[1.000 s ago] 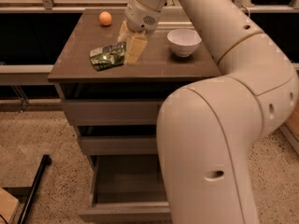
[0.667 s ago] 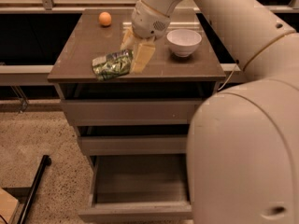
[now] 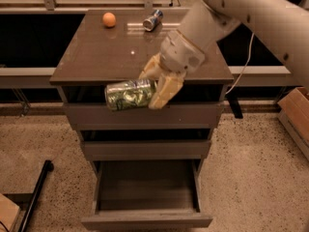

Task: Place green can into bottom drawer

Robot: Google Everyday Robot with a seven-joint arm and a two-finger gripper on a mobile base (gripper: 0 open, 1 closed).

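My gripper (image 3: 155, 83) is shut on the green can (image 3: 129, 94), which lies on its side in the air just in front of the cabinet's top edge, a little higher than the cabinet top. The can sticks out to the left of my cream fingers (image 3: 165, 90). The bottom drawer (image 3: 147, 220) is pulled open below, its dark grey inside showing, directly beneath the can. My white arm reaches in from the upper right.
On the brown cabinet top (image 3: 91, 57) lie an orange ball (image 3: 109, 19) at the back left and a silver-blue can (image 3: 152, 21) on its side at the back. The two upper drawers are shut. A cardboard box (image 3: 295, 115) stands at the right; a black bar (image 3: 36, 196) lies on the floor at left.
My gripper has lifted the green can off the cabinet top and carried it forward past the front edge. The white bowl is now hidden.
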